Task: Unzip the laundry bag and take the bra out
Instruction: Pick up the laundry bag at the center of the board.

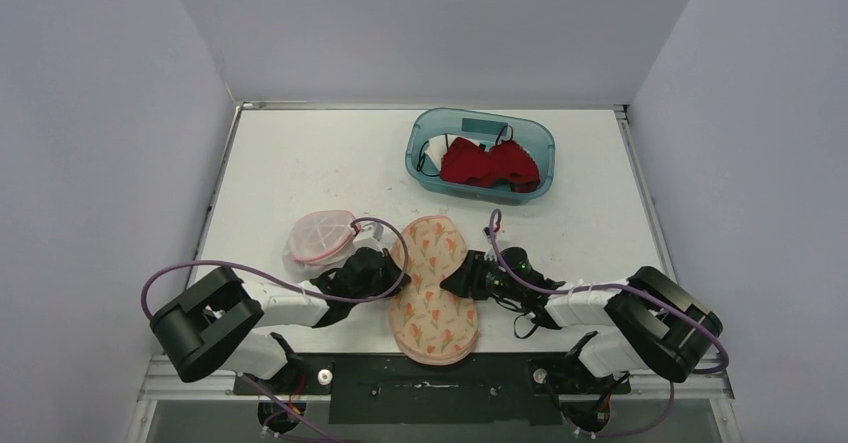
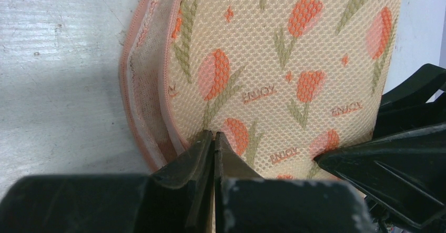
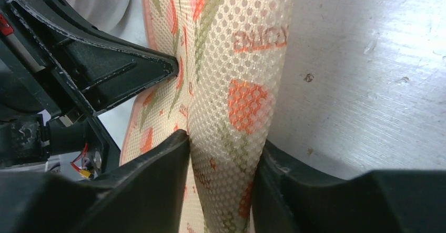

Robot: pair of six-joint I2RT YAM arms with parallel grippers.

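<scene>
The laundry bag is a peach mesh pouch with orange tulips, lying near the table's front edge between both arms. It fills part of the left wrist view and the right wrist view. My left gripper is shut, its tips pressed against the bag's left zipped rim; anything pinched between them is hidden. My right gripper is closing on a raised fold of the bag's right edge. No bra from inside the bag shows.
A pink and white mesh item lies just left of the bag, behind my left gripper. A blue plastic bin at the back right holds red garments. Grey walls enclose the table.
</scene>
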